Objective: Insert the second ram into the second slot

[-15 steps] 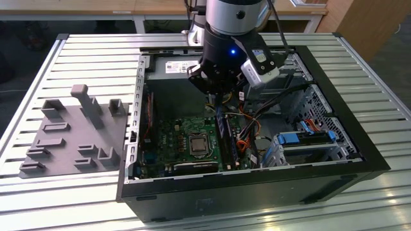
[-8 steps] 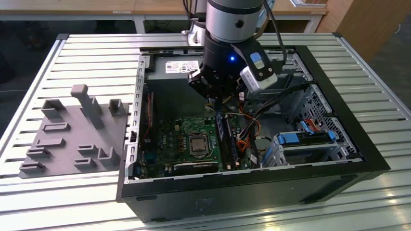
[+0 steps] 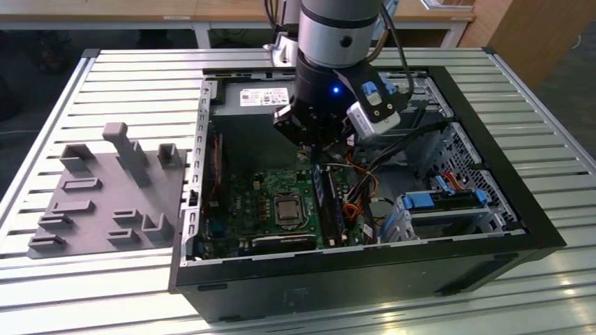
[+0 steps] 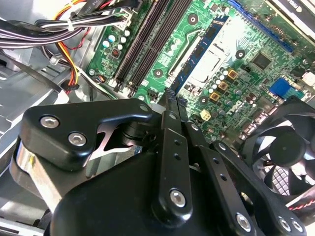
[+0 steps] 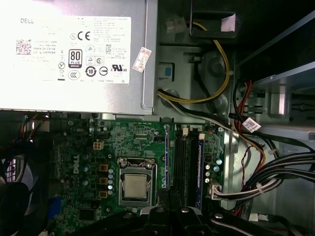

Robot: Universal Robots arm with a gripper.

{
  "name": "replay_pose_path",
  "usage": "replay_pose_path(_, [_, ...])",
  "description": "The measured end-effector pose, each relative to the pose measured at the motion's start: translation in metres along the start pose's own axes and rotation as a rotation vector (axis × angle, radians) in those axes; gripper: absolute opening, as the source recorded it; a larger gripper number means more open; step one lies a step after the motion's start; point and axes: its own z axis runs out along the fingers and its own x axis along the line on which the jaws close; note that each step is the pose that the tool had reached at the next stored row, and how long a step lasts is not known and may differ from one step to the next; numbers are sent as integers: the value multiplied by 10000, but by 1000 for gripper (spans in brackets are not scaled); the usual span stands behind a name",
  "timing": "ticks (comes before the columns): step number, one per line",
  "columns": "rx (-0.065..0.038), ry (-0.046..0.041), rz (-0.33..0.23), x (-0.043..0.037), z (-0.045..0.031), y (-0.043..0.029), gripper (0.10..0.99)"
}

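At the base, table: slatted silver metal table [image 3: 121, 77].
Case: open black computer tower case [image 3: 521, 230], lying on its side on the table.
Board: green motherboard [image 5: 93, 142] inside the case.
Gripper: black robot gripper [image 3: 317, 150], fingers pressed together, tips low over the board.
Second ram: thin blue circuit-board stick [image 5: 167, 157], on edge at the slot nearest the square processor socket [image 5: 135, 187], in line with the fingertips; contact cannot be told.

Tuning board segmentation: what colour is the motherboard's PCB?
Green; the motherboard shows best in the first wrist view.
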Motion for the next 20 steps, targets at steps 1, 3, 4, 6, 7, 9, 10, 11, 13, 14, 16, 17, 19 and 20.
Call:
replay_pose_path(1, [0,0,2,0,7,0,114])
replay_pose_path(3, [0,0,6,0,21,0,114])
replay_pose_path(4, [-1,-1,8,0,28,0,114])
replay_pose_path(6, [0,0,10,0,41,0,114])
replay_pose_path(7, [0,0,10,-1,47,0,114])
replay_pose_path(9, [0,0,12,-1,59,0,114])
replay_pose_path(10, [0,0,13,-1,64,0,114])
replay_pose_path(11, [0,0,13,-1,68,0,114])
replay_pose_path(13, [1,0,13,-1,75,0,114])
replay_pose_path(14, [0,0,13,-1,78,0,114])
replay_pose_path(16, [0,0,13,-1,84,0,114])
replay_pose_path(17, [0,0,13,-1,87,0,114])
replay_pose_path(19, [0,0,13,-1,93,1,114])
replay_pose_path(20, [0,0,13,-2,96,1,114])
